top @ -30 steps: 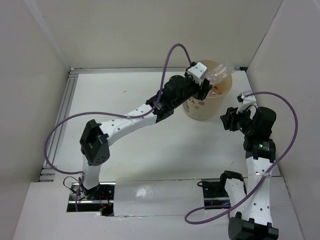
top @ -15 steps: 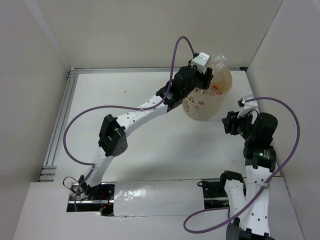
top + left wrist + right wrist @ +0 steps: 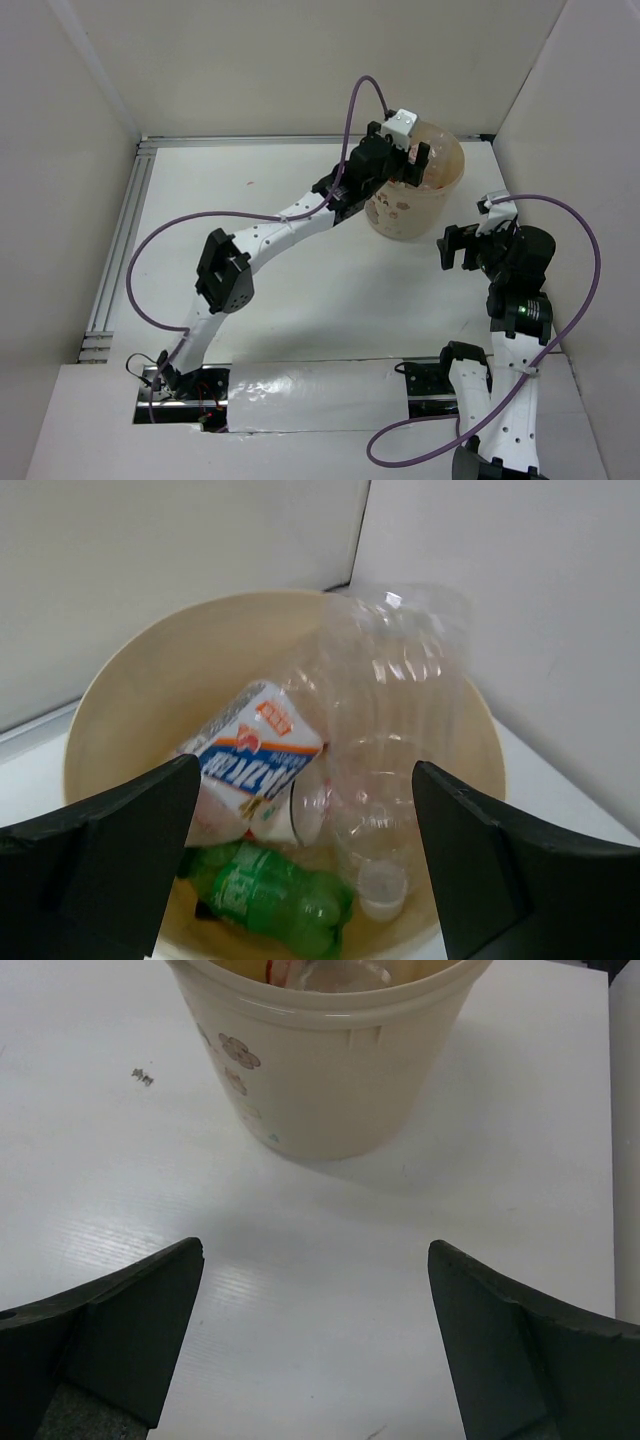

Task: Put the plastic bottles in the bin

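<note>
The beige bin [image 3: 415,205] stands at the back right of the table. My left gripper [image 3: 403,165] hovers open just above its rim, with nothing between the fingers. In the left wrist view the same gripper [image 3: 305,780] looks down into the bin [image 3: 110,680]. Inside lie a large clear bottle [image 3: 400,700] with its neck down, a bottle with a white, blue and red label [image 3: 255,760] and a green bottle [image 3: 270,895]. My right gripper [image 3: 455,247] is open and empty, high over the table, to the right of and nearer than the bin [image 3: 330,1080].
White walls close in the table at the back and on both sides. A metal rail [image 3: 125,230] runs along the left edge. Purple cables loop over both arms. The bin's side carries small flower prints [image 3: 240,1052].
My left gripper has opened over the bin, and the clear bottle it held has dropped inside. My right gripper has opened wider and stayed about where it was.
</note>
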Robot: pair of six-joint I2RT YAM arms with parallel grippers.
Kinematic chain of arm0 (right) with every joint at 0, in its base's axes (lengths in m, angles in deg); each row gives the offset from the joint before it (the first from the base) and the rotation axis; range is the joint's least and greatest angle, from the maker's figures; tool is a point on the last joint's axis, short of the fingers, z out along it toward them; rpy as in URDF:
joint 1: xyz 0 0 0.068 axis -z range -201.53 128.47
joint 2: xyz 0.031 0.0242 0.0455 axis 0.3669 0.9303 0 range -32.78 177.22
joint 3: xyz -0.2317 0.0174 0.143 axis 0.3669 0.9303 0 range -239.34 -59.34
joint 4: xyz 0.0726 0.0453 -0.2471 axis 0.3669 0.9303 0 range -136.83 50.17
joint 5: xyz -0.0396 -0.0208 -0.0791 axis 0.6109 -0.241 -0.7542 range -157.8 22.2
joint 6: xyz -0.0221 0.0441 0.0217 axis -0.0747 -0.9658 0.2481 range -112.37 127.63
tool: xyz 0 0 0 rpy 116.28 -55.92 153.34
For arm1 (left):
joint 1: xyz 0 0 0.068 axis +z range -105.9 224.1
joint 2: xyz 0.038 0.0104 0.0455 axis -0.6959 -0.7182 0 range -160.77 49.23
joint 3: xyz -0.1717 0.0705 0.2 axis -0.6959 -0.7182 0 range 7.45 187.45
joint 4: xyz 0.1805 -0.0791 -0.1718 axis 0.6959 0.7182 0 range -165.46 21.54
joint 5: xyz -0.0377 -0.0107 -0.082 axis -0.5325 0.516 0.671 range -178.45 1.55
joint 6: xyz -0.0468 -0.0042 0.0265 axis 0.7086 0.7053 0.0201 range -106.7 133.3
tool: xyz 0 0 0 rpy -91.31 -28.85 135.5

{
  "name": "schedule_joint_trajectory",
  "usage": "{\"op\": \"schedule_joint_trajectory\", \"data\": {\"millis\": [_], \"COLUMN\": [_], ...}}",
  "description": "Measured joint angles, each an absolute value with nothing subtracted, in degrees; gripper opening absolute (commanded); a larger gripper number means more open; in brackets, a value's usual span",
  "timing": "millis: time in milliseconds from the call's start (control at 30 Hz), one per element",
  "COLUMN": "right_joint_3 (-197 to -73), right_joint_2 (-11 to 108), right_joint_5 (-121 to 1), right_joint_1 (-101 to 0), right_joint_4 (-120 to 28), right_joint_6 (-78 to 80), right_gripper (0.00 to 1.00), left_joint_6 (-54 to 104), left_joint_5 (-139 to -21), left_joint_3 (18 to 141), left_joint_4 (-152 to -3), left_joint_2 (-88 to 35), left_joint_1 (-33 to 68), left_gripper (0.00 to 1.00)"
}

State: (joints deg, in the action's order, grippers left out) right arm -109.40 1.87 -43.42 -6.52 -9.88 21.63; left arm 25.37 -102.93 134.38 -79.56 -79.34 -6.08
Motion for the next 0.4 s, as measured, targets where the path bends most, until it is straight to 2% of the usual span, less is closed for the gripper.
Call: {"op": "schedule_joint_trajectory", "data": {"millis": [100, 200, 400], "right_joint_3": [-109.4, -109.4, -109.5], "right_joint_2": [1.8, 1.8, 1.3], "right_joint_5": [-44.0, -46.2, -53.7], "right_joint_1": [-6.6, -6.8, -6.9], "right_joint_4": [-9.9, -9.9, -10.0], "right_joint_6": [21.4, 20.1, 17.0], "right_gripper": [1.00, 1.00, 1.00], "left_joint_6": [25.0, 25.3, 30.2], "left_joint_5": [-103.4, -103.1, -99.8], "left_joint_3": [127.5, 114.6, 75.3], "left_joint_4": [-79.2, -78.1, -81.0], "left_joint_2": [-73.9, -62.0, -22.7], "left_joint_1": [-6.1, -5.8, -2.5], "left_gripper": [1.00, 1.00, 1.00]}}
